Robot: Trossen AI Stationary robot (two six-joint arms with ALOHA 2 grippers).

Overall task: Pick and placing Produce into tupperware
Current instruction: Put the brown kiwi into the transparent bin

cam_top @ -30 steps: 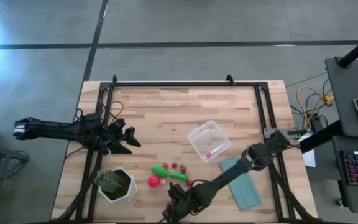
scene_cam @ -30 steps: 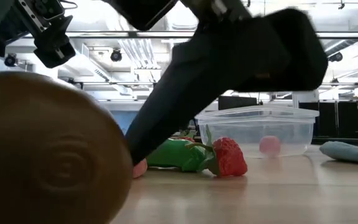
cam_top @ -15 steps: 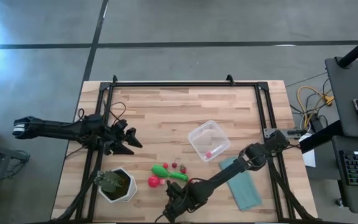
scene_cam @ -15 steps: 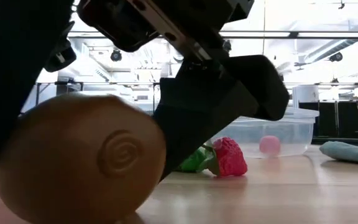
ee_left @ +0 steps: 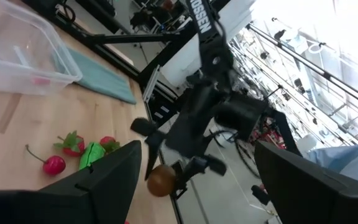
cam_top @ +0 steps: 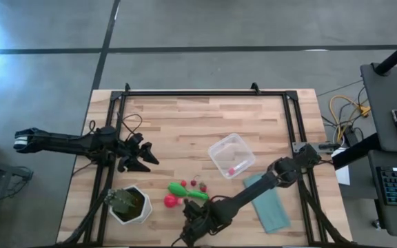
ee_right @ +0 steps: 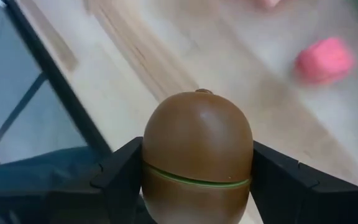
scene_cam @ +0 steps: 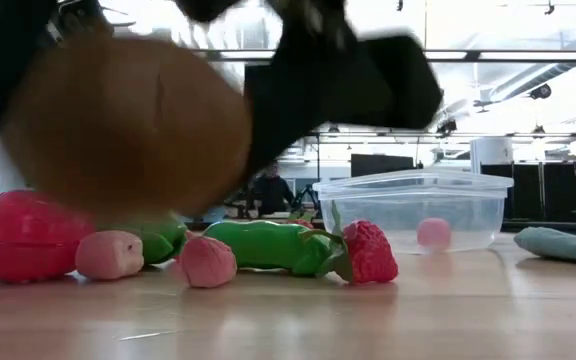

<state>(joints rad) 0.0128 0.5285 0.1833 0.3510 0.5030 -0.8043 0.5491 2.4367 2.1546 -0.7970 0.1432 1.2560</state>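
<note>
My right gripper [cam_top: 190, 231] is shut on a brown oval piece of produce [ee_right: 197, 155] close to the table's near edge, and the piece also shows in the low view [scene_cam: 128, 125]. Behind it on the wood lie a green elongated piece [cam_top: 185, 191], a red round one [cam_top: 170, 200] and small red berries [cam_top: 194, 183]. The clear tupperware [cam_top: 231, 155] stands right of the middle with one pink piece [scene_cam: 433, 232] inside. My left gripper [cam_top: 147, 155] waits open at the table's left side. My right gripper pinches the brown oval between its two fingers [ee_right: 120, 177], one on each of its opposite sides [ee_right: 154, 168], near the green seam round it. The fingers come slanting down from the table's right. The oval is lifted clear of the table.
A green plant in a white pot [cam_top: 131, 204] stands at the near left corner. A teal cloth [cam_top: 267, 203] lies near the right edge, under my right arm. Black frame rails [cam_top: 291, 117] run along the table's sides and far edge.
My right gripper has risen a little with the brown oval and rolled about its own line. The oval, which rested on the table a second ago, now hangs clear above it. The other produce has stayed in place.
</note>
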